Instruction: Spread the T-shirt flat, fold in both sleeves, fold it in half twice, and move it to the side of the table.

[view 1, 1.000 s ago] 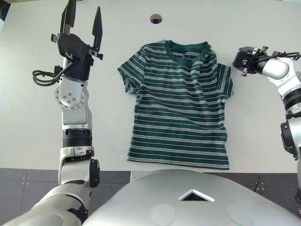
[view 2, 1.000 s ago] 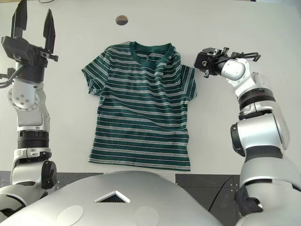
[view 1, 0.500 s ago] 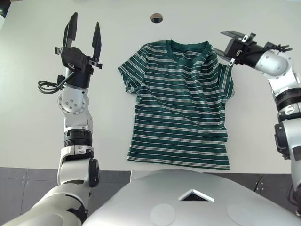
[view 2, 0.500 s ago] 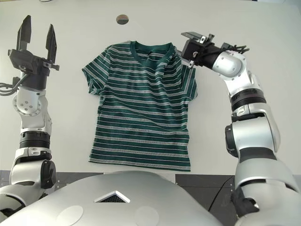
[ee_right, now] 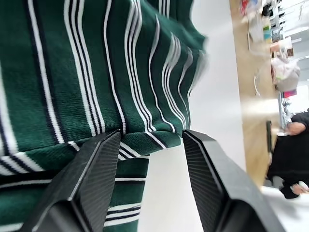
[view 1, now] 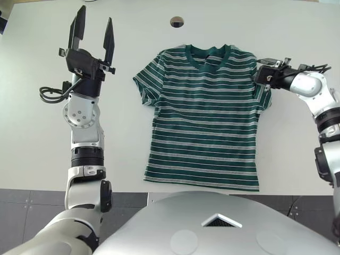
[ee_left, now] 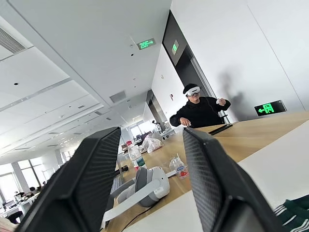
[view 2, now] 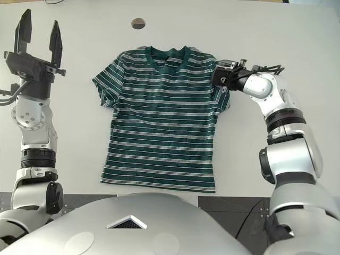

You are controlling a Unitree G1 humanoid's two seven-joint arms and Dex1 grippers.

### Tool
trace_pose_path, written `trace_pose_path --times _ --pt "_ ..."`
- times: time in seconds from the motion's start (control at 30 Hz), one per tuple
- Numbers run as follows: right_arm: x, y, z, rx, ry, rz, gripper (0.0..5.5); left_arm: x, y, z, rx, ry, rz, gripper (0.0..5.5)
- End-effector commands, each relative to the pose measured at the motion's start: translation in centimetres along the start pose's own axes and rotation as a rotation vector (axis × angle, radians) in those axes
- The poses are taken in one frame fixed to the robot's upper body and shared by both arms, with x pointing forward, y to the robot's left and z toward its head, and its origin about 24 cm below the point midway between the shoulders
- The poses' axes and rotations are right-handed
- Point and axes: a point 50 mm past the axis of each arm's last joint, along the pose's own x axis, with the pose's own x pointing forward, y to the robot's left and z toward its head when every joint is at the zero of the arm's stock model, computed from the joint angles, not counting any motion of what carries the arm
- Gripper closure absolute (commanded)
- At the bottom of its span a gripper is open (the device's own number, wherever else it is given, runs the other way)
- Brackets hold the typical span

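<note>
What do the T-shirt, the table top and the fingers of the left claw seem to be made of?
T-shirt: soft knitted cloth, likely cotton, matte; fine knit ribs and wrinkles show.
Table: hard, smooth white top, perhaps laminate; the look leaves it open.
Fingers of the left claw: black, probably rigid plastic, with a fine gridded grip texture.

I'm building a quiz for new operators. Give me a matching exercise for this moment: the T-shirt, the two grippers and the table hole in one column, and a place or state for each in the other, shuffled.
1. T-shirt
2. left gripper
3. right gripper
4. hole

A. open, at the sleeve
B. beyond the collar
C. raised, open, apart from the shirt
D. lying flat, front up

Pairs: 1-D, 2-C, 3-A, 4-B
</note>
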Motion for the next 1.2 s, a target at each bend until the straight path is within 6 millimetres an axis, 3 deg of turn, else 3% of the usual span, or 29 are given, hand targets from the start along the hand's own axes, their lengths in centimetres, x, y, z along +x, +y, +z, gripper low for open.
trace_pose_path --times 0.03,0.1,0.2,0.33,0.53,0.8,1.07,1.2 --pt "-1.8 0.6 -3.4 0.015 0.184 0.045 3.13 0.2 -0.1 0.4 0.007 0.016 -0.018 3.11" --pt "-1.8 -0.1 -2.9 0.005 0.149 0.013 3.13 0.4 -0.3 0.5 0.003 0.021 -0.018 3.11" --pt "-0.9 -2.1 0.9 -0.017 -0.104 -0.153 3.13 0.8 -1.7 -0.3 -0.046 0.094 -0.078 3.11" --pt "-2.1 -5.9 3.4 -0.044 -0.274 -0.437 3.13 0.9 -3.2 -3.6 -0.208 0.331 -0.173 3.11" --pt "-3.9 -9.2 4.9 -0.074 -0.366 -0.626 3.13 2.1 -5.3 -8.4 -0.615 0.735 -0.183 3.11" --pt "-4.5 -9.6 6.1 -0.088 -0.422 -0.661 3.13 1.6 -6.9 -10.2 -0.802 1.036 -0.225 3.11" --pt "-4.4 -9.4 6.1 -0.069 -0.415 -0.643 3.13 0.8 -8.7 -9.7 -0.850 1.086 -0.373 3.11" --pt "-4.4 -9.4 6.1 -0.068 -0.416 -0.637 3.18 0.5 -8.7 -9.8 -0.807 1.112 -0.386 3.70"
